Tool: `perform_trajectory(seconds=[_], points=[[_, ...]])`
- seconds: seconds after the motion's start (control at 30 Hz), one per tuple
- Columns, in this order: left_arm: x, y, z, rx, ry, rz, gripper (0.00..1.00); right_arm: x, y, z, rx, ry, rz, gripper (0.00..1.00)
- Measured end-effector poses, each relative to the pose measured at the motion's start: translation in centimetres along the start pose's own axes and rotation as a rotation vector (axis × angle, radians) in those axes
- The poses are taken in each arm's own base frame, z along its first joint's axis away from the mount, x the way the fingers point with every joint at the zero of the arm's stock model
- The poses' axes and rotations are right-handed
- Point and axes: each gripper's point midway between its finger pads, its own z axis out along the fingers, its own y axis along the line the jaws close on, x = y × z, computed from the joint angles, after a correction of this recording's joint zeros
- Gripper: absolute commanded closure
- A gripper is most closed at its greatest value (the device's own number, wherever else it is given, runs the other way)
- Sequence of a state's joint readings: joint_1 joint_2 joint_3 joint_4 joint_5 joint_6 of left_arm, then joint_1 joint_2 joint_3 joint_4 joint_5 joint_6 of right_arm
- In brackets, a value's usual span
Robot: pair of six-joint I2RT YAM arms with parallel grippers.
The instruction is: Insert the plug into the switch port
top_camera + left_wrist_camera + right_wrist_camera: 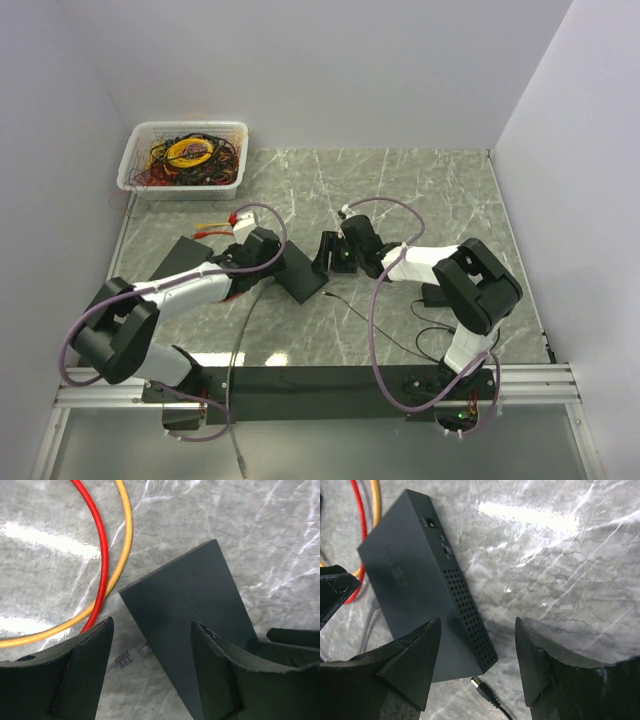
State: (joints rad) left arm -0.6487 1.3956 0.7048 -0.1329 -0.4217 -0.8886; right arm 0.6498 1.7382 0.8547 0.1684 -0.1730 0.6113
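You're working over the marble table [420, 190], and the switch [300, 272] is lying flat mid-frame in the top view, between both arms. The left gripper [151, 626] and right gripper [477, 625] are both hovering with fingers apart, gripping nothing. The grey plug [131, 656] is lying on the table at the bottom centre of the left wrist view, between the left fingers and just beside the switch's wall. Its long axis is running lower left to upper right, clear tip pointing at the switch. Where I'm guessing this goes wrong: that tip isn't looking lined up with the ports [427, 522] at the upper left of the right wrist view, so you're risking jamming it in crooked. There's also a black barrel plug [482, 687] sitting by the switch's lower corner, easy to grab by mistake.
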Motion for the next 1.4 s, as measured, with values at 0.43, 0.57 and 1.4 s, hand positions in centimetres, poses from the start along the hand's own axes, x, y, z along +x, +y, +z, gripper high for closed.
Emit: perform_trajectory(seconds=[0.43,0.57,1.4], points=[[0.8,-2.3,4.4,0.007,0.001,-0.014,0.32,1.6,1.6,0.2,-0.056,0.022,-0.008,0.34],[0.1,-3.5,5.2,0.009,0.002,0.007,0.32,3.5,2.4,-0.7,-0.079,0.042,-0.015,0.35],[0.0,-13.9,9.0,0.345,0.110,0.287,0.32,7.5,6.6,-1.5,-0.202,0.167,-0.002,0.36]])
